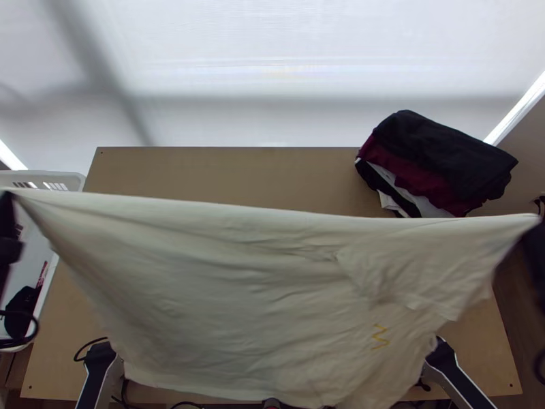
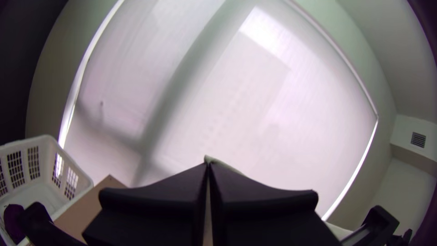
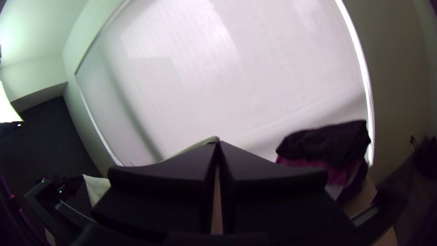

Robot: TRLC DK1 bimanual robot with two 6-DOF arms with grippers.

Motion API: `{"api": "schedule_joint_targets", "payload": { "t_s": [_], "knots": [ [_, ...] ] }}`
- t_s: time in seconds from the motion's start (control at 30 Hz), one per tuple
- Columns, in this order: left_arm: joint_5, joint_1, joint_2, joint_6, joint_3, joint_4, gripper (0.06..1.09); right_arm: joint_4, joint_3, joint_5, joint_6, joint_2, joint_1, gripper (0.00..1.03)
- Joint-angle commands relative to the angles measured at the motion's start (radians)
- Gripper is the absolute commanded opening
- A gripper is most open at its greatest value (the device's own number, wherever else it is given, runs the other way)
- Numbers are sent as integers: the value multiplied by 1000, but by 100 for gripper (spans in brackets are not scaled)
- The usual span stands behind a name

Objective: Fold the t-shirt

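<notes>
The step in hand looks like spreading the cream t-shirt point(image 1: 252, 300) in the air before laying it down for folding. It hangs between the grippers, its upper edge drawn nearly straight from the left edge of the top view to the right edge, the body sagging to the bottom of the frame over the counter point(image 1: 238, 170). The left gripper point(image 2: 208, 165) has its fingers together on one corner; the right gripper point(image 3: 218, 142) is closed on the opposite corner.

To do this well, keep both grippers level and pull just enough to hold that edge straight; more tension could slip a corner out, since only a little cloth shows at each set of tips. Let the loose hem, at the bottom of the frame near the arm bases, touch down first, then lower both corners together so the body settles flat. The creases at centre right and the flap above the yellow mark point(image 1: 380, 337) probably need smoothing before any fold. Keep the upper edge clear of the dark clothes pile point(image 1: 443, 157) at upper right and the white basket point(image 2: 44, 159) at the left, where a corner could snag.
</notes>
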Motion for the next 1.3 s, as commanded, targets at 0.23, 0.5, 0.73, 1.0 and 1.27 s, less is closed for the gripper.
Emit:
{"api": "schedule_joint_targets", "payload": {
  "t_s": [0.23,0.5,0.73,1.0,1.27],
  "knots": [
    [76,-27,-51,134,-486,-50,9,117,-536,-38,144,-45,52,3],
    [76,11,127,139,-575,82,9,274,-678,-76,182,108,42,3],
    [77,76,391,148,-537,194,9,335,-605,-82,174,411,-15,3],
    [73,74,676,142,-428,197,9,340,-429,-102,141,731,-101,3],
    [65,53,912,120,-284,220,9,341,-245,-104,113,975,-150,3]
  ]
}}
